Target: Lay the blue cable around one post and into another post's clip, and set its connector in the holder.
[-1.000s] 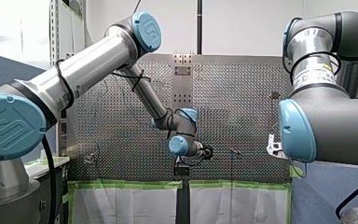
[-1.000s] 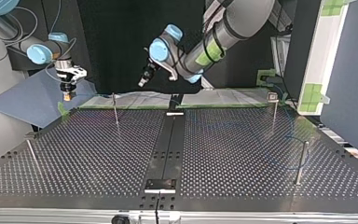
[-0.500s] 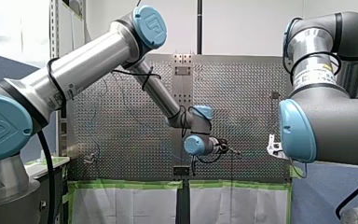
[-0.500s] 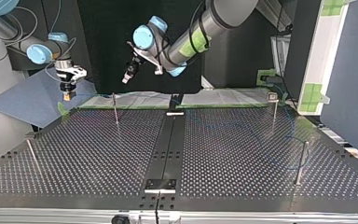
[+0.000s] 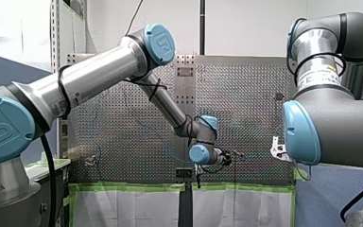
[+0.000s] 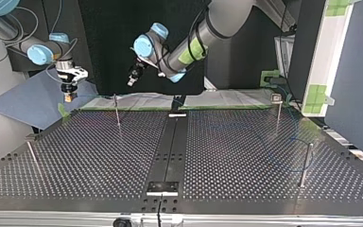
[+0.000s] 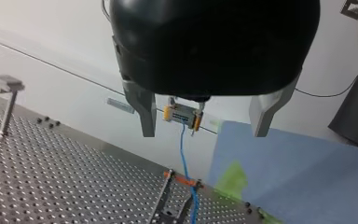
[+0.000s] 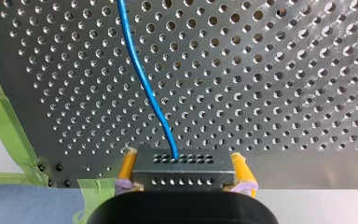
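At the table's [image 6: 99,156] corner at the top view's left, my right gripper [image 8: 184,161] hangs near a blue sheet [image 6: 23,101], yellow pads [image 8: 127,165] clamped on both ends of the connector [image 8: 184,173]. The cable [image 8: 144,79] leaves the connector's middle and drops toward the holder [image 7: 179,177], a forked stand with an orange bar at the table's edge; the connector sits in the air above it, apart. My left gripper [image 7: 203,133] hovers high over the table's far edge, metal fingers [image 7: 144,109] spread wide, facing the connector from well apart. Four thin posts [image 6: 306,163] stand on the perforated table, two each side of a black centre rail [image 6: 170,146]; a faint blue loop of cable lies at the near right one in the top view. Green tape [image 8: 7,116] lines the table's edge, and a white wall [image 5: 246,28] rises beyond it in the front view.
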`<state>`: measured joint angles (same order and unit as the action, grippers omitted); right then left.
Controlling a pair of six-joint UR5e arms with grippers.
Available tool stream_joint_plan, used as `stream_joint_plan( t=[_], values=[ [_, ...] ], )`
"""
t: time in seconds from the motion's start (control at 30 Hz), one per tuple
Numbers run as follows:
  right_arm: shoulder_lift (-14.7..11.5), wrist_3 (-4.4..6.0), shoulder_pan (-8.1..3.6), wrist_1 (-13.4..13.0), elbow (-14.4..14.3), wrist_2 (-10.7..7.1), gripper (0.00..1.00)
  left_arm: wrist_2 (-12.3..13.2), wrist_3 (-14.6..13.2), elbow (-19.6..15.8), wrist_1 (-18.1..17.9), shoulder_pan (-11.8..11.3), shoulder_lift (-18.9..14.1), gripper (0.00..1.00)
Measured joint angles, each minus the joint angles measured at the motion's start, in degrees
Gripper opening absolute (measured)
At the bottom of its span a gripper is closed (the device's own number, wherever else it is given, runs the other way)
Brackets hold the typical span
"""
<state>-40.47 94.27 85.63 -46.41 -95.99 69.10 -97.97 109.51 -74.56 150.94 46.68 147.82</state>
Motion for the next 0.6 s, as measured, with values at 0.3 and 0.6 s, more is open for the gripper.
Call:
stream_joint_plan(
  t=[0.3, 0.6],
  values=[
    [0.06, 0.14, 0.01, -0.10, -0.01, -0.01, 0.00, 1.77, -3.19, 4.63, 4.59, -0.31, 0.57, 1.00],
    [0.15, 0.40, 0.01, -0.35, 0.00, -0.09, 0.00, -0.74, -7.12, 7.47, 8.54, -0.25, 0.58, 1.00]
  ],
)
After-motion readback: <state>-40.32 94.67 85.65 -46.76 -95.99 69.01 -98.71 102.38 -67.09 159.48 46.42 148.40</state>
